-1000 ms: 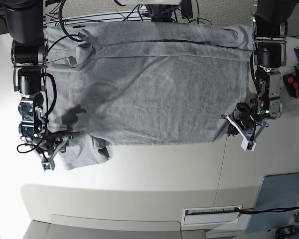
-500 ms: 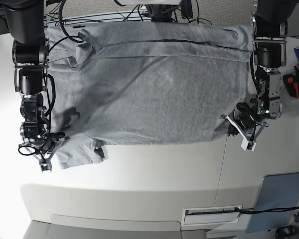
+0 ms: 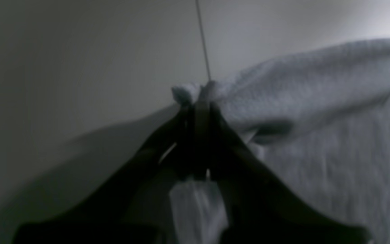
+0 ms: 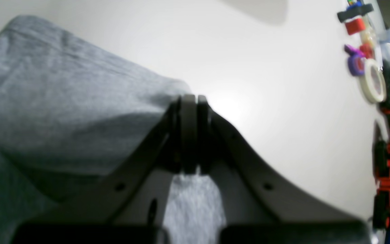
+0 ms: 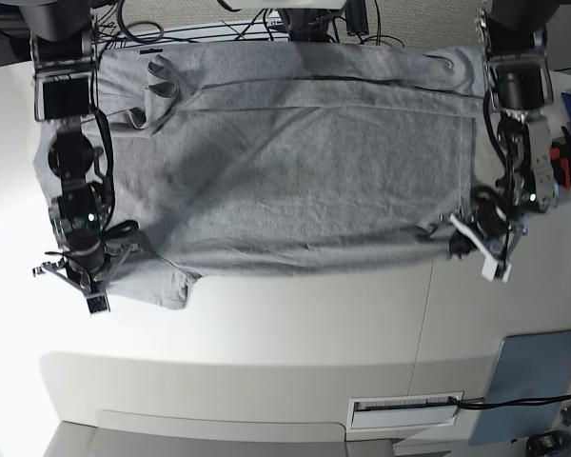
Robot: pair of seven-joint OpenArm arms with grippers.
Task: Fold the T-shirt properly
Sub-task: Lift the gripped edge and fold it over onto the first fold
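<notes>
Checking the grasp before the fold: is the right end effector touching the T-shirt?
Touching. The right wrist view shows the right end effector shut on the T-shirt edge, fabric between its fingers.

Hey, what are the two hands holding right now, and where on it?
Both are shut on the T-shirt. The left hand pinches a near-edge corner; the right hand pinches the sleeve at the opposite end.

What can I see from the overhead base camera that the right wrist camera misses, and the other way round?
Only the base view shows the whole T-shirt spread out, plus the left gripper pinching its other corner. Only the right wrist view shows the tape roll and the colourful clutter along the table's edge. Both show the right gripper shut on grey cloth, and the white table.
</notes>
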